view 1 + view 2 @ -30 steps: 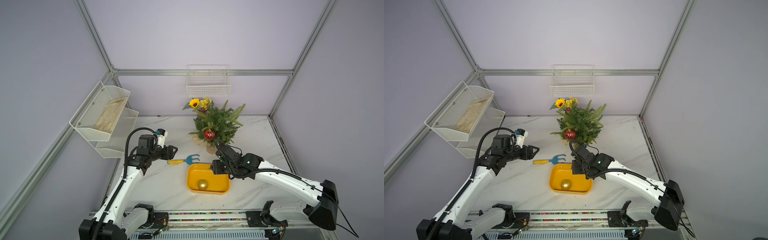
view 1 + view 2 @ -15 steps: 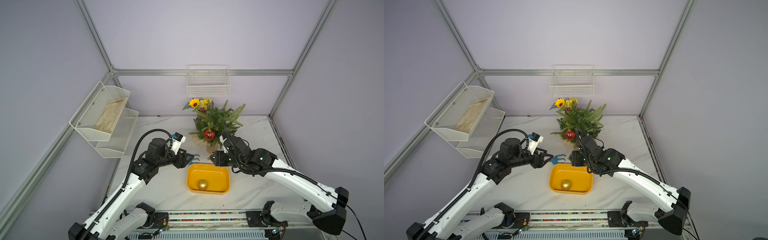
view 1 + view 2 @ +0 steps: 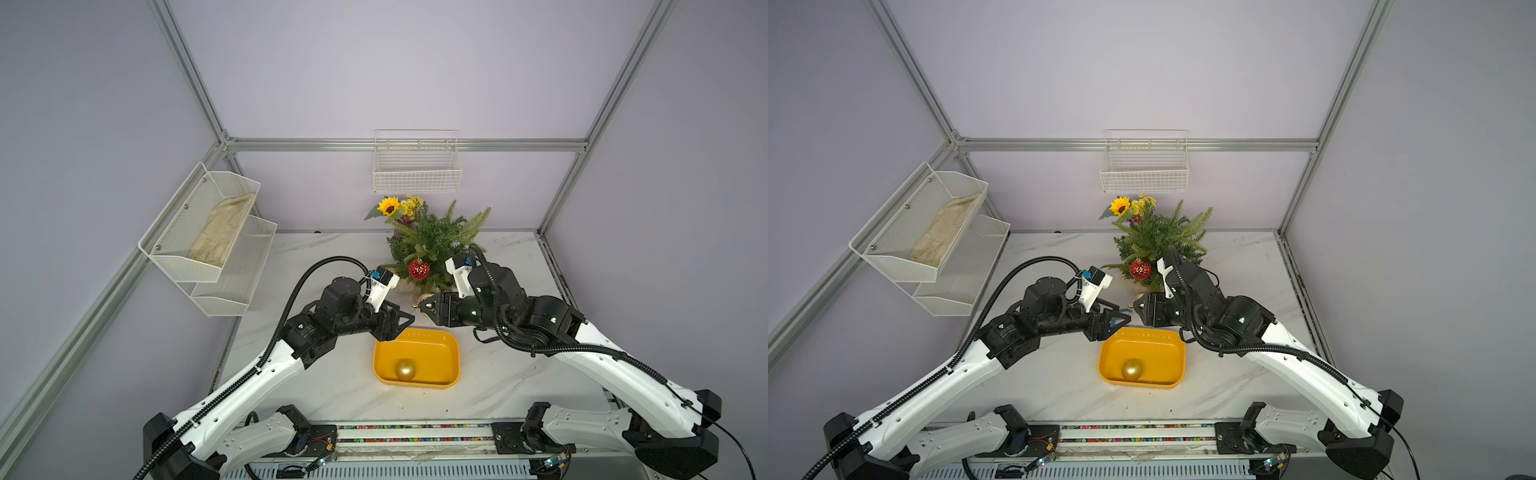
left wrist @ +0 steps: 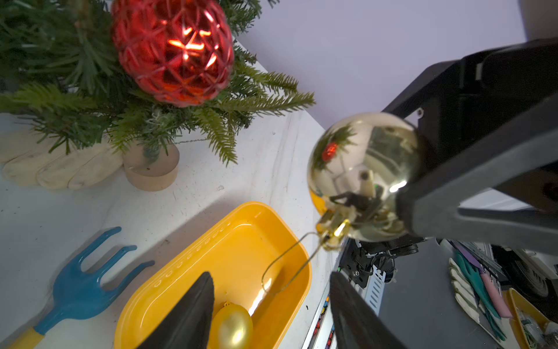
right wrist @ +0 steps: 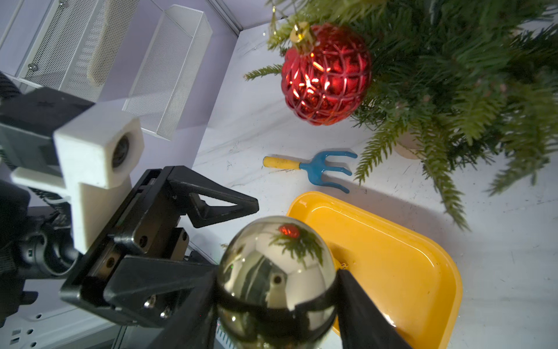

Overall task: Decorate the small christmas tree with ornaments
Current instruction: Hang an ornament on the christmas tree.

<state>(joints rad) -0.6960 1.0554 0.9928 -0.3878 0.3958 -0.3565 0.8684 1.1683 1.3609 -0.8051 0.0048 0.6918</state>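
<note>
Your right gripper (image 5: 276, 302) has its jaws clamped on the shiny gold bauble (image 5: 271, 266). It holds the bauble in the air over the far edge of the yellow tray (image 3: 436, 353), just on the near side of the small christmas tree (image 3: 436, 245). Its wire hook (image 4: 285, 264) hangs free, pointing left towards your left gripper (image 3: 402, 325), whose jaws are open and empty just beside it.

The red bauble (image 3: 419, 269) already hangs on a near branch, and the matte gold bauble (image 3: 405, 369) waits in the tray, so you look to be on the second of three ornaments, at a handover or hook-straightening step.

Next, bring the left jaws around the thin wire and close gently. The loop is fine and springy, so line up squarely, and watch that the mirror-smooth ball does not slip.
</note>
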